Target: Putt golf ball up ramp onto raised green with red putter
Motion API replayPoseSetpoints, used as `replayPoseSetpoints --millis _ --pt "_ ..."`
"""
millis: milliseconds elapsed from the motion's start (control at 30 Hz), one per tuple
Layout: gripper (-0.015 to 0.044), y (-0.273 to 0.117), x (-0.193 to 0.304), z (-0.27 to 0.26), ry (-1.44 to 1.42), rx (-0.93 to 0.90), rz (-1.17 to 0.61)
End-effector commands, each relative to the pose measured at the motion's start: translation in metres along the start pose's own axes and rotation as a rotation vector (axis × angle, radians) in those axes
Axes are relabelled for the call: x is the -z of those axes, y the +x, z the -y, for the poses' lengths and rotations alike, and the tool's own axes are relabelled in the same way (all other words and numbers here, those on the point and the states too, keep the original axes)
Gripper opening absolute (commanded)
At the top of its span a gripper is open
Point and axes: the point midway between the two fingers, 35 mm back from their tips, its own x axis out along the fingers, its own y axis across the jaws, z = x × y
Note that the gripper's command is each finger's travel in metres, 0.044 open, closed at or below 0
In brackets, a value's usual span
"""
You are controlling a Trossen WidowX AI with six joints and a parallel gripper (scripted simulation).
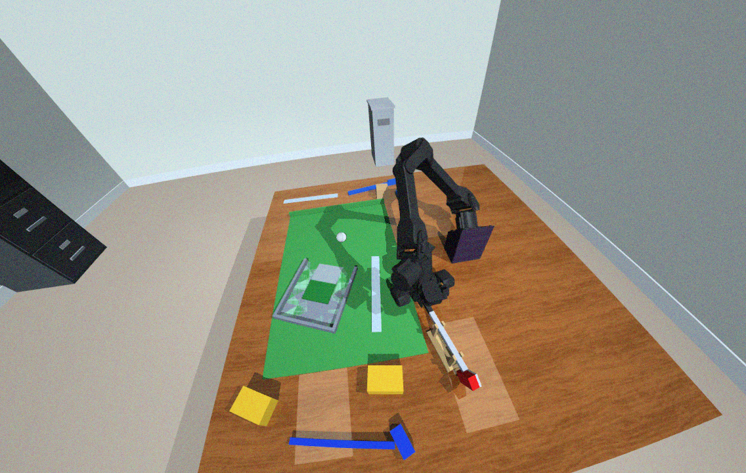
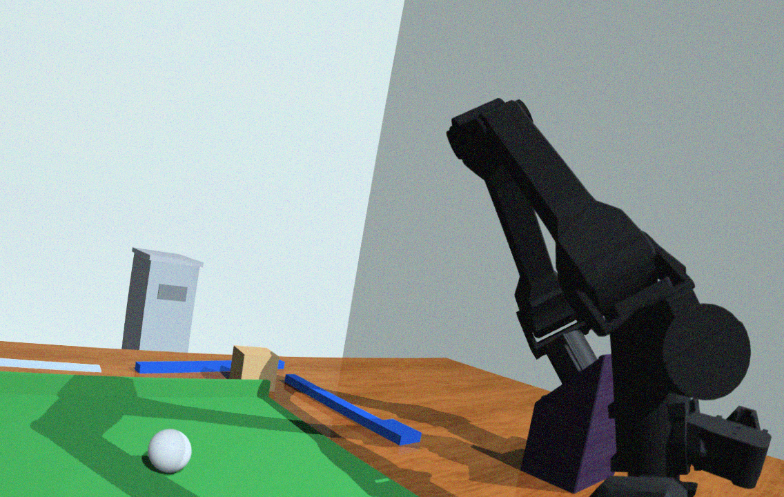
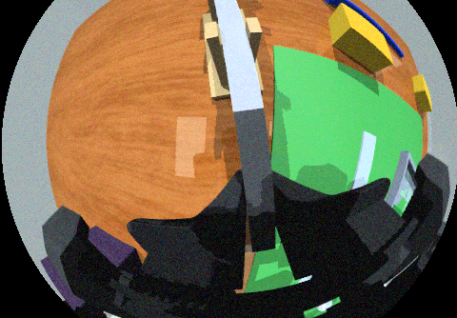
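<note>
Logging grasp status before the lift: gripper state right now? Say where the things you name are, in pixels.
Gripper [image 1: 426,303] [image 3: 251,173]: closed on the dark grip of the red putter [image 1: 448,341] [image 3: 238,56], one finger on each side.

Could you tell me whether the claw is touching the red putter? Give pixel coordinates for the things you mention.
Touching: the wrist view shows both fingers of the claw [image 1: 426,303] [image 3: 260,204] closed against the dark grip of the red putter [image 1: 447,341] [image 3: 238,56].

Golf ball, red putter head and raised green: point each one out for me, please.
Golf ball [image 1: 341,236] [image 2: 169,451]: top and exterior views, middle of the ball.
Red putter head [image 1: 469,380]: top view, its red face.
Raised green [image 1: 318,291]: top view, its dark green surface.
</note>
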Motion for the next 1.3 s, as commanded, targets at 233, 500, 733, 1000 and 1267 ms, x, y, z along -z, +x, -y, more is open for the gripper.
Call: replayPoseSetpoints --millis 233,500,733,1000,1267 --pt "0.0000 -0.019 -0.007 0.003 0.000 0.003 0.003" --pt "0.0000 -0.085 -0.025 0.002 0.000 0.000 0.005" --pt "0.0000 -0.089 -0.024 0.000 -0.003 0.003 -0.004" --pt "0.0000 -0.106 0.007 0.010 0.218 0.006 0.008" --pt "0.0000 -0.129 0.058 0.022 0.565 0.036 -0.014"
